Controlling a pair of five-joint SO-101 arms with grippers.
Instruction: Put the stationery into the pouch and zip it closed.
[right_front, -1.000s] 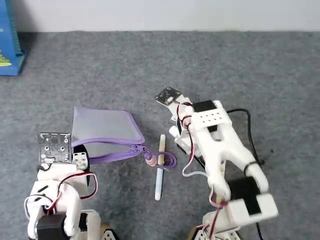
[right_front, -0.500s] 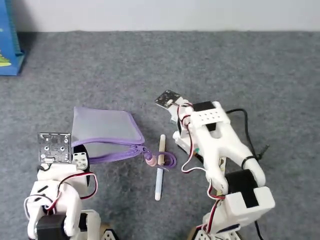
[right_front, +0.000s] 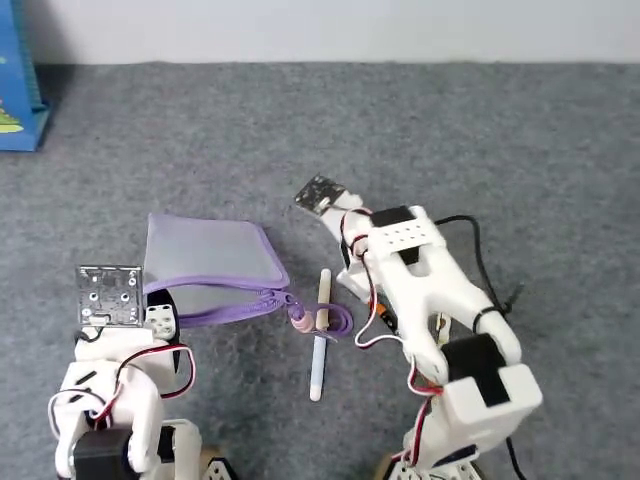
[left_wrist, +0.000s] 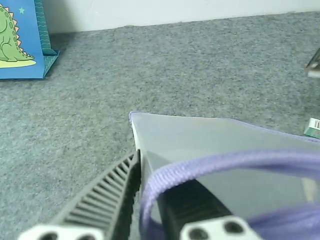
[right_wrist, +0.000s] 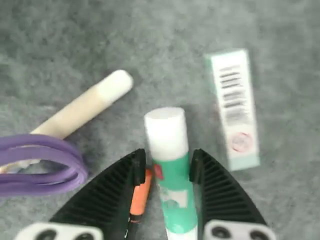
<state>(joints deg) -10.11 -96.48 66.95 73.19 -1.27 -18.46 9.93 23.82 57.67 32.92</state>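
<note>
A translucent pouch with purple zipper trim is held up by its rim over the grey mat, its mouth facing the arms. My left gripper is shut on the pouch's near rim, one finger inside and one outside. My right gripper is part open around a glue stick with a green body and white cap. A cream pen and a pale blue pen lie end to end just left of the right arm. The purple zipper loop crosses them. A green-and-white eraser lies beside the glue stick.
A blue box with a dinosaur picture stands at the far left edge by the wall. Open grey mat stretches behind and to the right of the arms.
The right arm has swung a little to the left, closer to the pens. The left arm and the pouch have stayed put.
</note>
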